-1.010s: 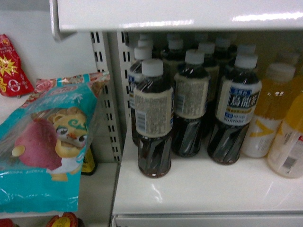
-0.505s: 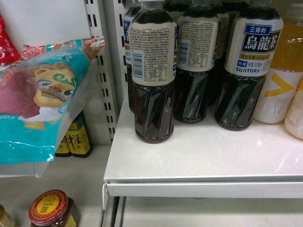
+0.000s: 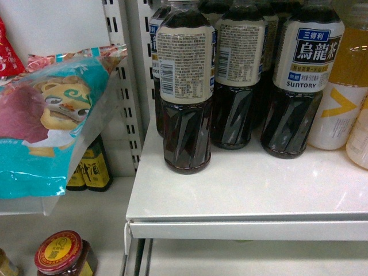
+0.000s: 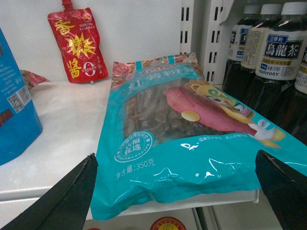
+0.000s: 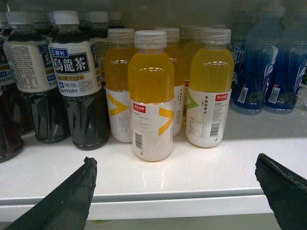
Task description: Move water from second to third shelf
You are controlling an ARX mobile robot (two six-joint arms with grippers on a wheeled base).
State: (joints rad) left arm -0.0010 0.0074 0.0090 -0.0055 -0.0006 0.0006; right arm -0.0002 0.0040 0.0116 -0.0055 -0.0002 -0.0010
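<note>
Both grippers face you spread wide and empty: the left gripper (image 4: 175, 191) before the teal snack bag (image 4: 192, 143), the right gripper (image 5: 175, 191) before the yellow juice bottles (image 5: 151, 96). You have a white shelf (image 3: 230, 190) with bare surface along its near edge, oolong tea bottles (image 3: 185, 92) crowding the far side. Blue-labelled bottles (image 5: 268, 72) stand far right. You cannot see the green-labelled water in any view.

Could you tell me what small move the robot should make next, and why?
Probably shift the view rightward before reaching: no clear water bottle shows yet, only dark tea bottles, yellow drinks and blurred blue bottles farther right. Both the left gripper and right gripper are open and empty.
</note>
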